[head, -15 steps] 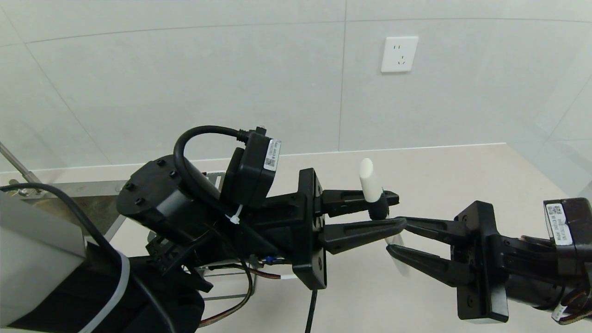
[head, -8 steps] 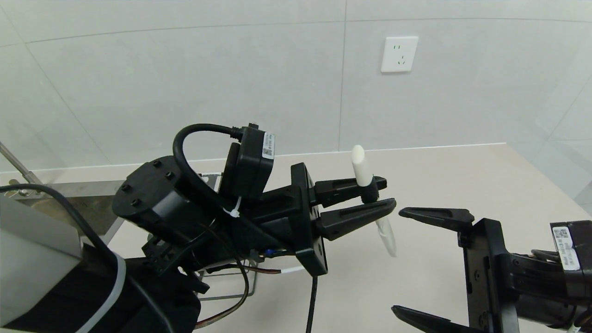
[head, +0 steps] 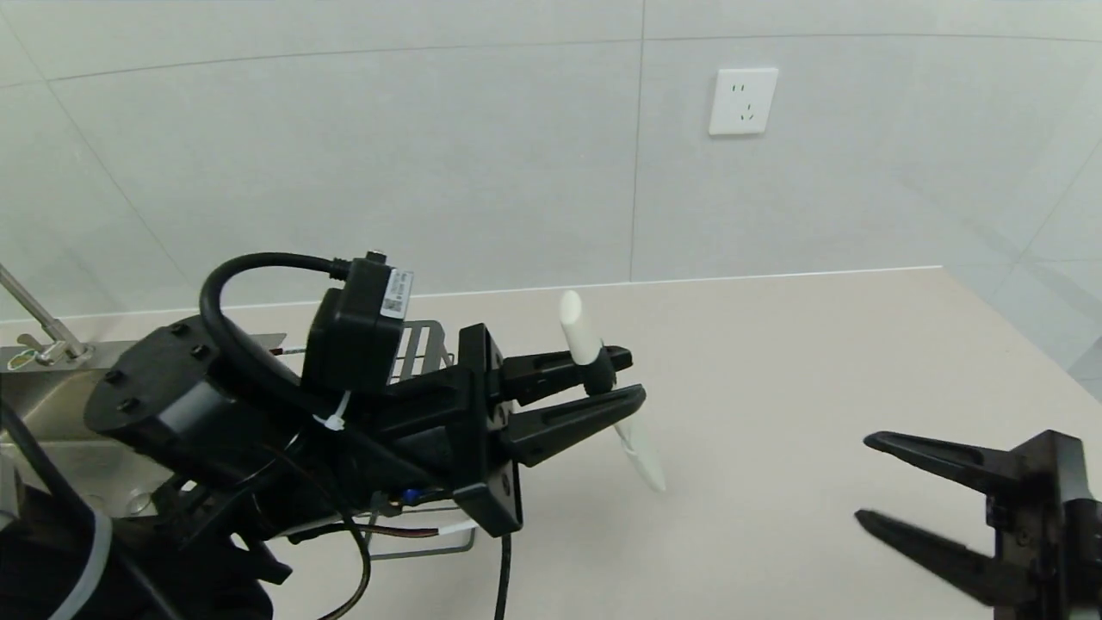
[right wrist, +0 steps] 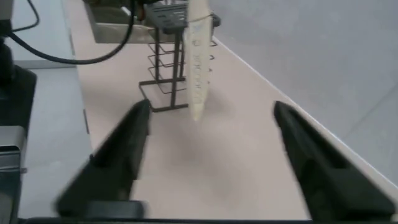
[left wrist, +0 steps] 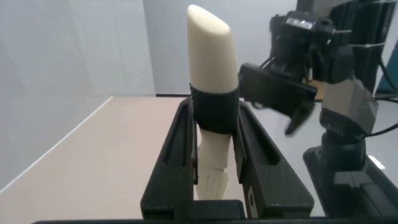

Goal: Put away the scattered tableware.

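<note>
white, in plastic or ceramic (we cannot tell which), the utensil [head: 578, 331] is likely a knife. it stands near upright at the centre of the head frame, handle up and blade down, well above the beige surface [head: 775, 362]. the left tool [head: 622, 375] is clamped on its dark band. that leaves the blade hanging free below the fingers, a hold we judge fit for lowering it tip first into a slot. the wire rack [head: 422, 340] sits behind the left arm, left of centre, beside the steel sink [head: 43, 396] at the left edge; we take the rack for the goal. the right tool [head: 865, 479], at the lower right, has its fingers spread wide and holds nothing. it is well apart from the utensil, clear of the carrying arm's path, we judge.
</note>
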`<state>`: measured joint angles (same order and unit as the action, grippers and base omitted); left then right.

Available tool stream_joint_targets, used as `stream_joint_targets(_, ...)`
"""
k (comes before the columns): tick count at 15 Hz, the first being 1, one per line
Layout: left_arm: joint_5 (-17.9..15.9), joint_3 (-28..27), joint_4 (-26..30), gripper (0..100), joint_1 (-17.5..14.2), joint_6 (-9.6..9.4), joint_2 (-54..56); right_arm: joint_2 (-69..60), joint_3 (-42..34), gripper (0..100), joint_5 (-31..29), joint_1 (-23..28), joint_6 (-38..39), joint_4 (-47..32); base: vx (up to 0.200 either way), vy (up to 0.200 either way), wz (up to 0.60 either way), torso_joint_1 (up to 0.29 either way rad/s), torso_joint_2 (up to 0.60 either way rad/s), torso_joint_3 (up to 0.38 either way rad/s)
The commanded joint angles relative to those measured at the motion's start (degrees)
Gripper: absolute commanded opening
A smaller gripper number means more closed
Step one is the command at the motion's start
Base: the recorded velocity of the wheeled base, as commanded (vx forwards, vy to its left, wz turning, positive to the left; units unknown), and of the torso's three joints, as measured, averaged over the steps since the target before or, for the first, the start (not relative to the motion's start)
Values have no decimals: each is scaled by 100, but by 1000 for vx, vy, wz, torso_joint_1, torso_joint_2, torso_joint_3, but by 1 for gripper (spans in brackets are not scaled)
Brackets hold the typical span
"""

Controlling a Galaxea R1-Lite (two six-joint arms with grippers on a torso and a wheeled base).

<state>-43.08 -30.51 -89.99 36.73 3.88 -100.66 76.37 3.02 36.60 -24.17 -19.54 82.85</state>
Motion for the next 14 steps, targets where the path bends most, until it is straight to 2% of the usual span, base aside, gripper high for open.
stream_joint_targets(1, -7, 186, -1, 0, -184, -1, 301, -843, -302, 0, -12, 730, 12, -120, 0, 0, 0, 0, 0, 0)
stream_joint_targets(4, 2, 300, -1, 0, -483, -27, 442, -1898, -302, 0, -47, 1547, -6, -172, 0, 0, 0, 0, 0, 0)
stream_joint_targets(7, 2, 555, 17, 0, -764, -309, 618, -2997, -302, 0, -56, 2136, -15, -401, 0, 0, 0, 0, 0, 0)
stream_joint_targets(8, -7, 634, 17, 0, -843, -388, 723, -3735, -302, 0, -56, 2321, 21, -858, 0, 0, 0, 0, 0, 0)
stream_joint_targets(10, -7, 669, 34, 0, -852, -405, 995, -5150, -302, 0, -65, 2549, 29, -2080, 0, 0, 0, 0, 0, 0)
stream_joint_targets(13, -7, 784, 518, 0, -852, -423, 1567, -6855, -294, 0, -74, 2725, 38, -4004, 0, 0, 0, 0, 0, 0)
stream_joint_targets(14, -7, 784, 614, 0, -852, -458, 1681, -7101, -302, 0, -100, 2725, 38, -4338, 0, 0, 0, 0, 0, 0)
